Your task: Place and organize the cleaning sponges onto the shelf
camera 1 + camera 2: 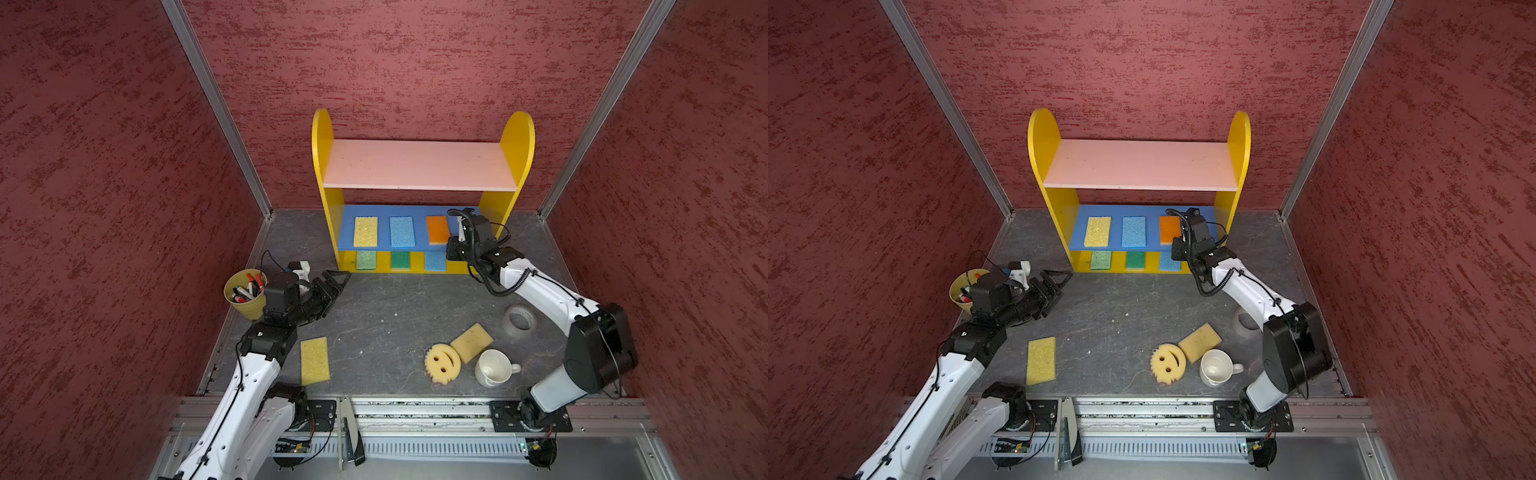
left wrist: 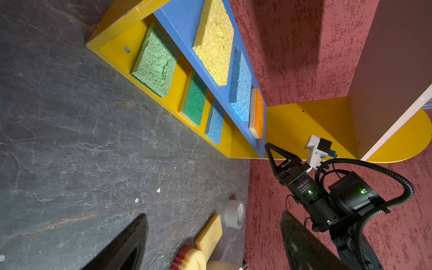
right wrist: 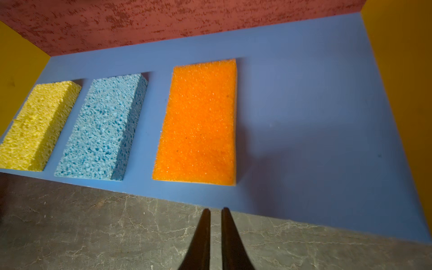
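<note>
Finds the right pincer [image 3: 215,209] barely apart and empty before the orange sponge [image 3: 198,121] on the shelf [image 1: 517,141]. Leaves the yellow sponge [image 1: 315,360] flat on the counter [image 1: 386,316], long axis front-to-back, nearest the wide-apart left pincer [image 1: 340,286].

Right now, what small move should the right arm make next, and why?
Probably draw the right gripper back from the blue board: the orange sponge lies flat there, free of the gripper, and the tan sponge beside the mug is not yet shelved.
</note>
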Robot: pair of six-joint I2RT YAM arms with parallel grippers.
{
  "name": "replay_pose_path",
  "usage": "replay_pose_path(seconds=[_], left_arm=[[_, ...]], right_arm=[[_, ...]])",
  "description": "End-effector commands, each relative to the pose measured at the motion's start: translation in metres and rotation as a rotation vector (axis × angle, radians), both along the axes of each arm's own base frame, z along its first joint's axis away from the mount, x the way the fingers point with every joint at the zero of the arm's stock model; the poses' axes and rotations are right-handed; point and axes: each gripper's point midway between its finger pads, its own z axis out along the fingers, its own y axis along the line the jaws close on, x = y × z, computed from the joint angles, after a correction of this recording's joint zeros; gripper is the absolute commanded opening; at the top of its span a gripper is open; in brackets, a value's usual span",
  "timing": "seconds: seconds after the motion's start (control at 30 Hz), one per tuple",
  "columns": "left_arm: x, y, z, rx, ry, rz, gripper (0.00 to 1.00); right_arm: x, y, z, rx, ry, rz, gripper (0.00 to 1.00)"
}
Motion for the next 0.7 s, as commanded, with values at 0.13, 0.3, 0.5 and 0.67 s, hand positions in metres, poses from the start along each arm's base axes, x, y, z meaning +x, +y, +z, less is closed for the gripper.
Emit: replay_pose_path(seconds=[0.13,0.3,0.5,0.67], left_arm=[[0.001,0.001,0.007,0.001,-0.027,-0.003,0.88],[0.000,0.002,0.007,0.005,-0.030,0.000,0.88],[0.001,0.002,0.008,0.005,-0.029,0.002,0.88],[0.002,0.001,0.007,0.002,-0.027,-0.004,0.88]], right_arm=[[0.020,-0.009,0.014,-0.008,-0.076,-0.070,0.30],[0.031,-0.010,0.010,0.011,-0.082,-0.083,0.33],[0.038,-0.006,0.009,0.059,-0.086,-0.075,0.33],[0.042,-0.005,0.006,0.093,-0.078,-0.067,0.29]])
